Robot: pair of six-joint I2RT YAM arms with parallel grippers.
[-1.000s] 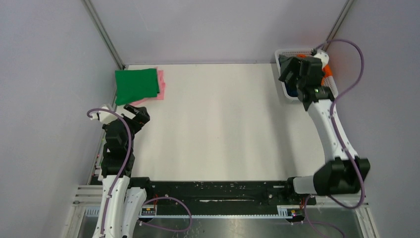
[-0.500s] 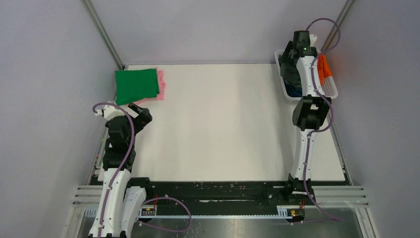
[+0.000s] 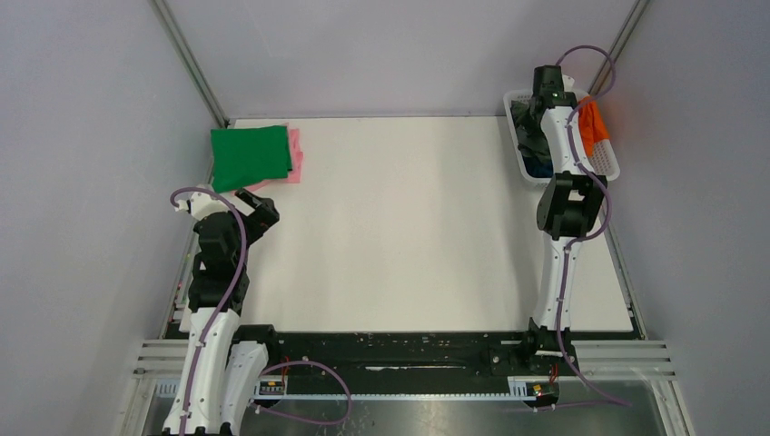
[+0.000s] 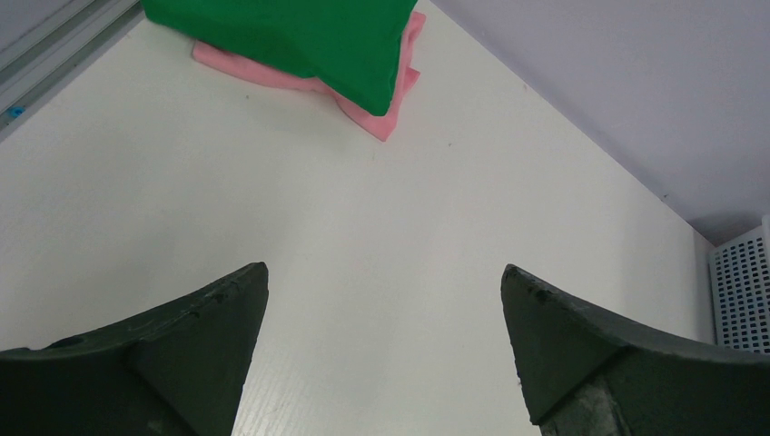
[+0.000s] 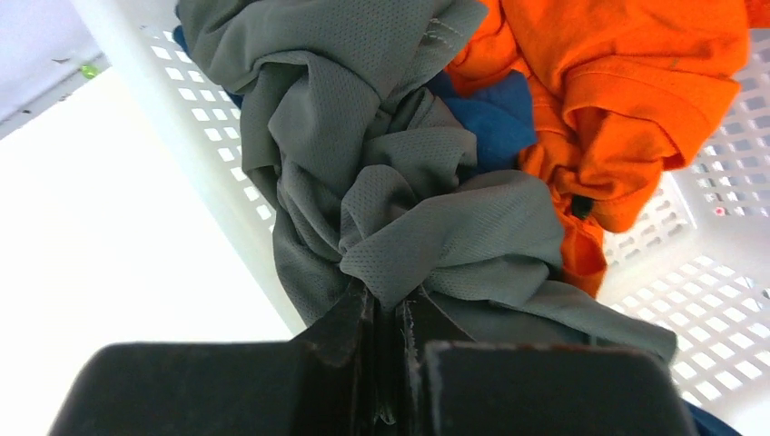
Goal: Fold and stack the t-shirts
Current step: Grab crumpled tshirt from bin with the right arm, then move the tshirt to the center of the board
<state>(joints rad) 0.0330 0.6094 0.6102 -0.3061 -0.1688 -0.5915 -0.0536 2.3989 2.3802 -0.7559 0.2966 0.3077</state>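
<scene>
My right gripper (image 5: 386, 304) is clamped shut on a bunched fold of the dark grey t-shirt (image 5: 363, 136), with the cloth pinched at the very tips. The rest of that shirt runs ahead of the fingers as a twisted rope, lying in the white basket (image 5: 726, 263) and against its wall on my left. The orange t-shirt (image 5: 617, 82) sits ahead and to the right, touching the grey. The navy blue t-shirt (image 5: 490, 118) shows between them, partly beneath the grey. Step in hand, as I judge it: draw the grey shirt out alone. The bite is small, so I should lift slowly and straight up, with no jerk. I should watch that the twist does not drag orange or navy along, and only swing left over the wall to the table (image 3: 409, 227) once the trailing cloth hangs free of the rim. My left gripper (image 4: 383, 271) is spread apart and empty. The green t-shirt (image 4: 291, 36) lies folded on the pink t-shirt (image 4: 381, 113), ahead of it and to its left.
</scene>
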